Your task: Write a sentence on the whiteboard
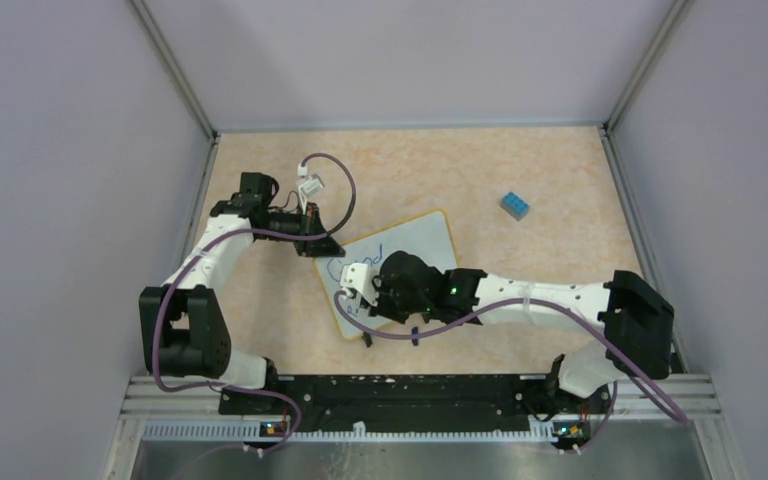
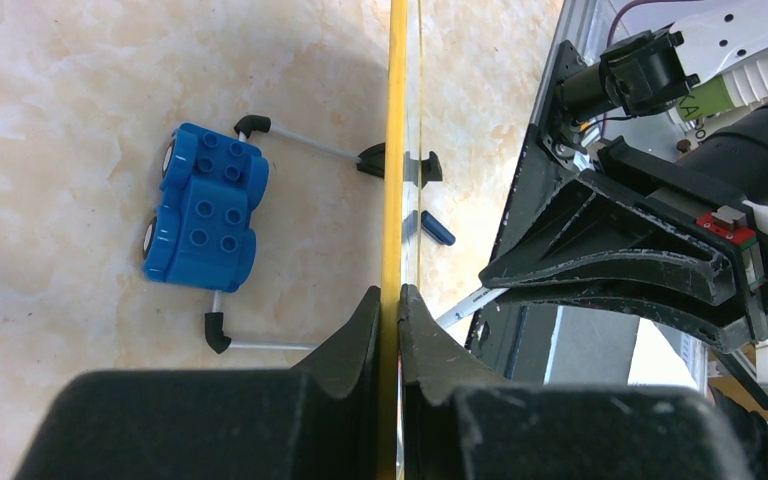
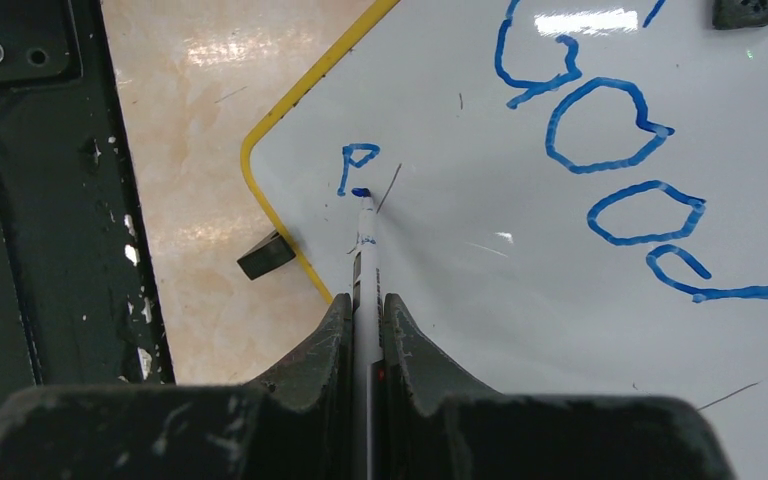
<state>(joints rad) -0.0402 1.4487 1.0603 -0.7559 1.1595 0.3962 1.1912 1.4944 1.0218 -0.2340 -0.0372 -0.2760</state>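
The whiteboard (image 1: 420, 245), white with a yellow rim (image 2: 396, 120), lies tilted on the table. My left gripper (image 1: 318, 243) is shut on its rim, with the jaws closed on the yellow edge in the left wrist view (image 2: 398, 295). My right gripper (image 1: 360, 292) is shut on a white marker (image 3: 364, 245). The marker's blue tip (image 3: 360, 193) touches the board (image 3: 520, 320) just under a blue "P" (image 3: 357, 162). The sentence (image 3: 610, 150) reads "Good" in blue, with the "P" below it near the board's corner.
A small blue block (image 1: 516, 206) lies on the table beyond the board; another, with wheels, shows in the left wrist view (image 2: 203, 215) on the board's wire stand (image 2: 260, 345). A black clip foot (image 3: 265, 255) sticks out at the board's corner. The black base rail (image 1: 410, 395) runs along the near edge.
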